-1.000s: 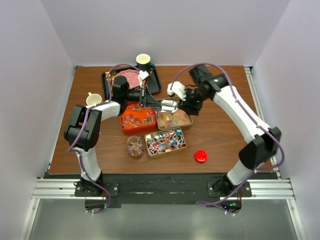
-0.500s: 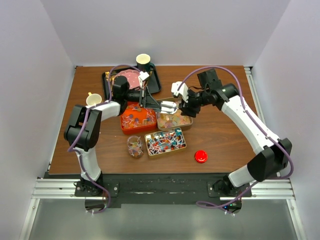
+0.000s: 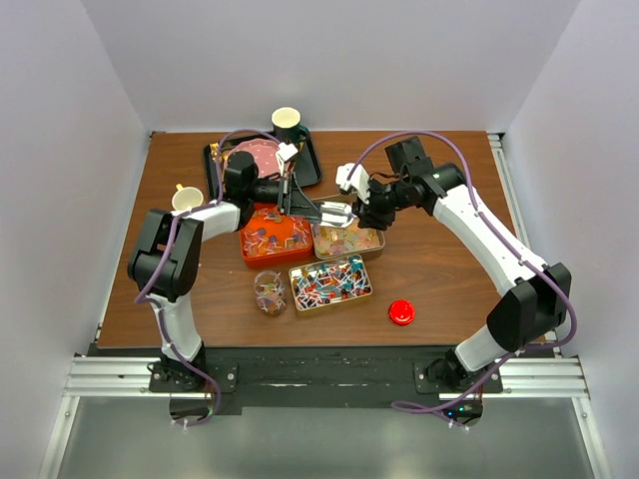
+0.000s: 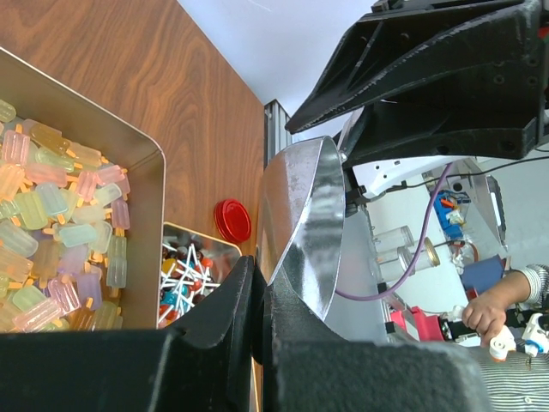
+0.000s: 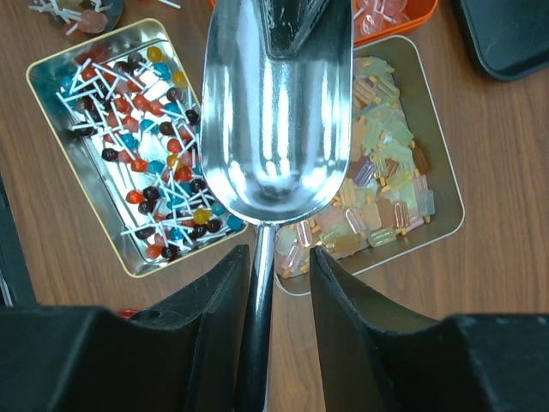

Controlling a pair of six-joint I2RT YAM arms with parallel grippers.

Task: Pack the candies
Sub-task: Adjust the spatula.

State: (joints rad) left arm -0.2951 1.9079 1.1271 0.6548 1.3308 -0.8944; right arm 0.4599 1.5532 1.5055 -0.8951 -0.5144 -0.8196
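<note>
A shiny metal scoop (image 3: pixel 335 211), empty, hangs above the candy tins between both grippers. My left gripper (image 4: pixel 260 296) is shut on the scoop's rim (image 4: pixel 300 215). My right gripper (image 5: pixel 279 257) is open, its jaws on either side of the scoop's handle (image 5: pixel 262 292), which lies against the left finger. Below are pale gummy candies (image 5: pixel 382 202) in one tin (image 3: pixel 347 239) and lollipop candies (image 5: pixel 146 172) in another tin (image 3: pixel 330 281). More candies lie in an orange tray (image 3: pixel 275 237) and in a clear jar (image 3: pixel 269 292).
A round red lid (image 3: pixel 401 312) lies on the table right of the lollipop tin. A black tray (image 3: pixel 310 170) with a pink plate and a green cup (image 3: pixel 287 122) stands at the back. Another cup (image 3: pixel 187 199) stands at the left.
My right arm has swung and its gripper has shifted slightly left along the scoop's handle. The left gripper and the scoop have stayed in place.
</note>
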